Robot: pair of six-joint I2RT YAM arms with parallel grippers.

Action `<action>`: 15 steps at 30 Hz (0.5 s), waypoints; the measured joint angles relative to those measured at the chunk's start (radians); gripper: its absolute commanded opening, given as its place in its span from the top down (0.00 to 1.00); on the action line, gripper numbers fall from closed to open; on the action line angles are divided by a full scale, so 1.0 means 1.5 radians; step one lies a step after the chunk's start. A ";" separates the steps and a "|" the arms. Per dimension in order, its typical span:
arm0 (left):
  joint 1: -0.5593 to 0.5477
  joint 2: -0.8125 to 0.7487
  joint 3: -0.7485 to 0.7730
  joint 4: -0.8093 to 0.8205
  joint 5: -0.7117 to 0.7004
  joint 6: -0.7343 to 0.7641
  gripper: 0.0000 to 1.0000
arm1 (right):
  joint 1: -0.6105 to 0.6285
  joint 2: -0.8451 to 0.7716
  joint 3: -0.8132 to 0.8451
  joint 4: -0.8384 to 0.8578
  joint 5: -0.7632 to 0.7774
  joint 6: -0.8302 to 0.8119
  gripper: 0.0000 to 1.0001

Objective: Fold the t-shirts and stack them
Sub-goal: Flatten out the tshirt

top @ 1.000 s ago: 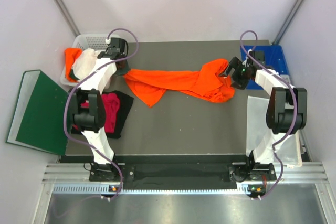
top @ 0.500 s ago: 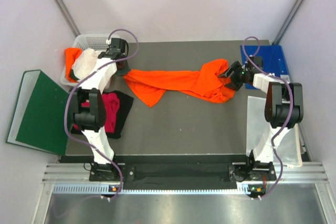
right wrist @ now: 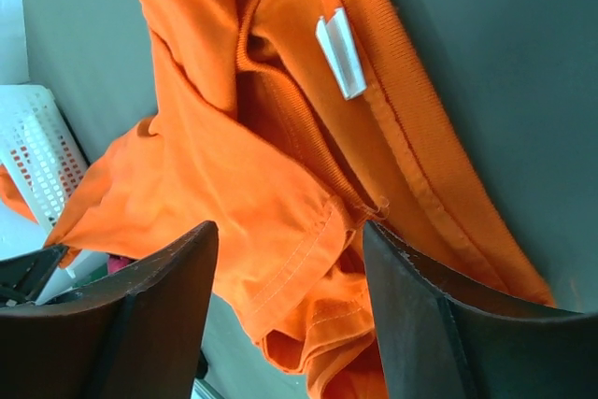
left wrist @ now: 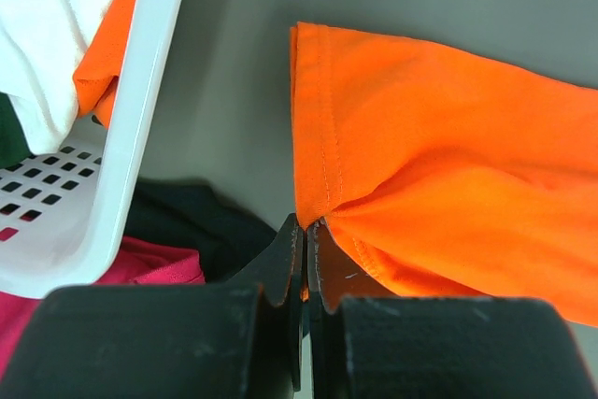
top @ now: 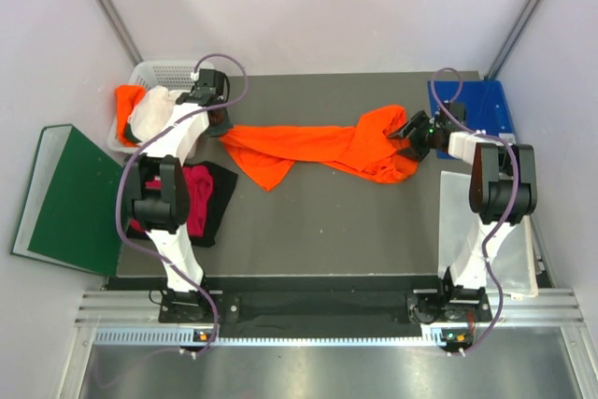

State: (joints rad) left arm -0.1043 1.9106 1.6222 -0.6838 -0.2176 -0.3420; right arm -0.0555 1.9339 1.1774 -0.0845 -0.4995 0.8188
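Note:
A bright orange t-shirt (top: 318,145) lies stretched across the far part of the dark table. My left gripper (top: 217,121) is shut on its left hem, and the pinched cloth (left wrist: 392,184) shows in the left wrist view. My right gripper (top: 411,130) is open at the shirt's bunched right end, its jaws on either side of folds near the collar (right wrist: 280,203). A magenta-pink shirt (top: 194,192) lies on a black one (top: 217,205) at the left. White (top: 149,111) and orange (top: 127,100) shirts lie in the basket.
A white basket (top: 161,74) stands at the far left corner. A dark green binder (top: 67,198) lies off the table's left edge. A blue folder (top: 488,109) sits at the far right, with a white sheet (top: 460,221) in front of it.
My right gripper has turned and moved left, closer onto the shirt's right end. The left arm and the shirt have stayed where they were.

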 measured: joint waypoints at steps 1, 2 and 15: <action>0.000 0.001 0.000 0.000 0.000 0.000 1.00 | 0.000 0.004 0.000 0.003 0.000 0.002 0.38; 0.000 0.001 0.000 0.000 0.000 0.000 1.00 | 0.000 0.008 0.000 0.005 0.000 0.003 0.38; 0.000 0.001 0.000 -0.003 -0.003 0.003 1.00 | 0.000 0.040 0.001 0.041 -0.014 0.030 0.59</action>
State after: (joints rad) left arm -0.1043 1.9125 1.6222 -0.6888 -0.2222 -0.3378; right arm -0.0559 1.9934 1.1782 -0.0223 -0.5209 0.8635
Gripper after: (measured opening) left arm 0.018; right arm 0.454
